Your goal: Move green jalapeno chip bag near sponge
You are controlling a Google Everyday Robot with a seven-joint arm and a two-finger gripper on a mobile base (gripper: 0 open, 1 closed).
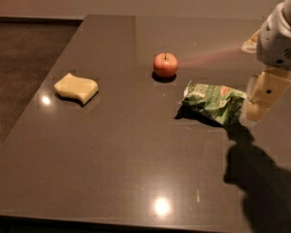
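Observation:
The green jalapeno chip bag (214,102) lies crumpled on the dark table, right of centre, with its white label patch facing up. The pale yellow sponge (76,87) lies flat on the left side of the table, far from the bag. My gripper (258,103) hangs from the white arm (280,40) at the right edge of the view. It is well above the table and near the bag's right end.
A red apple (165,64) stands behind and left of the bag, between bag and sponge but further back. The dark table (136,169) has its left edge beyond the sponge and its front edge at the bottom. My arm's shadow falls at the lower right.

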